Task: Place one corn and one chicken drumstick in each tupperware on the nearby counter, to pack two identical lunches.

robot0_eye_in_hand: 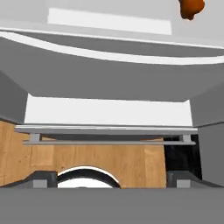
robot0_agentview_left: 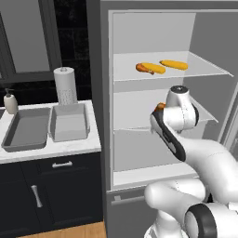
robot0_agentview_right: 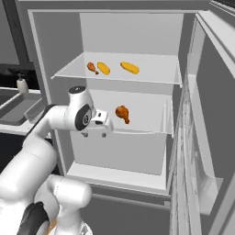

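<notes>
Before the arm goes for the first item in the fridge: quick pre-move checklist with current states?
1. Fridge door open, shelves reachable: ok.
2. Both corn cobs on top shelf: ok.
3. Drumsticks located: ok, one on top shelf, one on middle shelf.
4. Both tupperware on counter, nothing in them: ok.
5. Gripper free of load: ok, nothing between the fingers.
6. Gripper aimed at an item: not ok, it points down in front of the middle shelf.
</notes>
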Controlling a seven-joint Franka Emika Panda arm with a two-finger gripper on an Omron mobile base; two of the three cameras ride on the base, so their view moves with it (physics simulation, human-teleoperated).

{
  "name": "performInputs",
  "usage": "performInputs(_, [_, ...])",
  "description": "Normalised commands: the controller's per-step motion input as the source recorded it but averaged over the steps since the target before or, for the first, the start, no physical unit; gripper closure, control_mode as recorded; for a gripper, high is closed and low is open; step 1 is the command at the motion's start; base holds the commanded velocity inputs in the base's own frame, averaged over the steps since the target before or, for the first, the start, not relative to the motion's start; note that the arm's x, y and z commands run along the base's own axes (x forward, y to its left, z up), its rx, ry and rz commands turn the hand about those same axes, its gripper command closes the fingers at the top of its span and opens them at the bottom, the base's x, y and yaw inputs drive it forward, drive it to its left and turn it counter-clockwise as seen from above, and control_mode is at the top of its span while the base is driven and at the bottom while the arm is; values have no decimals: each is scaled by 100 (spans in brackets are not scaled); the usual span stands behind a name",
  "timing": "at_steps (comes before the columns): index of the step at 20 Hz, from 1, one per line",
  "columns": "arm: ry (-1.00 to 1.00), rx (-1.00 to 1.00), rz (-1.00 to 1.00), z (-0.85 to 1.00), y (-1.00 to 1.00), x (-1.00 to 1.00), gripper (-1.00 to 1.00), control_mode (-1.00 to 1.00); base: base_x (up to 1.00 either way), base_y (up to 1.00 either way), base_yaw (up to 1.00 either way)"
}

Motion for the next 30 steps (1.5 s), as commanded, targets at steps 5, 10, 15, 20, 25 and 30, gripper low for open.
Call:
performInputs(5, [-28,0,18,51,-25,28,-100,-100,0,0,0])
performInputs(10, [-1,2,26,53,-58,55,-100,-100,0,0,0])
performInputs(15, [-15,14,19,-4,-74,29,-100,-100,0,0,0])
performInputs(20, [-21,12,3,3,-23,46,-100,-100,0,0,0])
performInputs(25, [-4,3,0,24,0,50,-100,-100,0,0,0])
performInputs(30, [8,-3,-5,0,7,17,-100,-100,0,0,0])
